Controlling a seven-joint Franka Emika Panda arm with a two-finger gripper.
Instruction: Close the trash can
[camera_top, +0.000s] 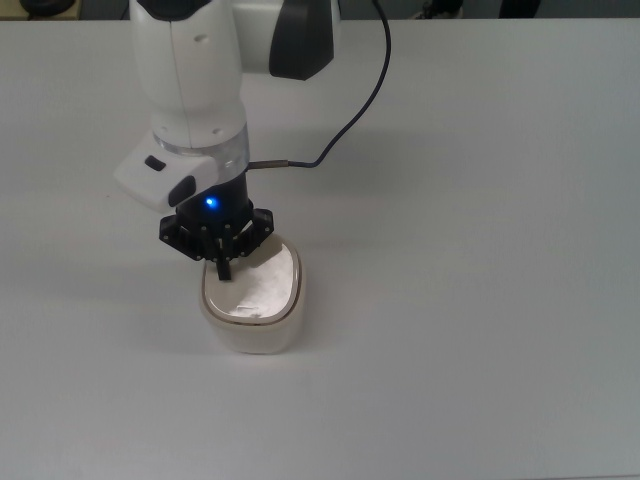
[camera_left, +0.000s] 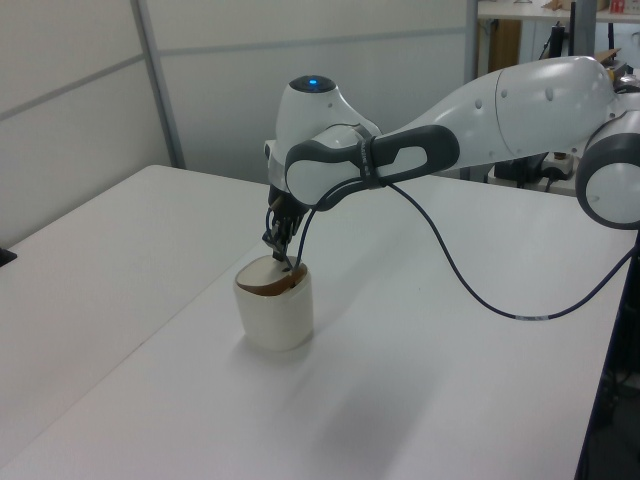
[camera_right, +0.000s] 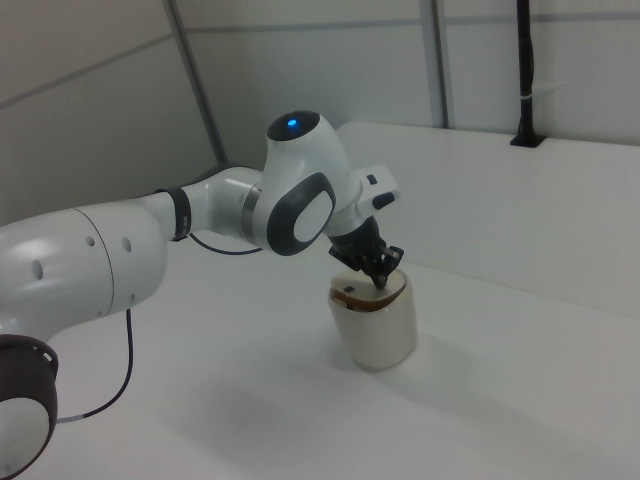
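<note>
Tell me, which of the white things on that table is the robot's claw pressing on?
The cream trash can; the gripper bears on its lid. It is the table's only loose object.

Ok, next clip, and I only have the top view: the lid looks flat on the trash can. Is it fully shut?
Observer: Not quite. In the left view the lid of the trash can sits slightly tilted, with a dark sliver of opening along its near rim.
Reviewer: Is the end effector on it?
Observer: In the right view the end effector points down and its tip appears to touch the lid's top.
</note>
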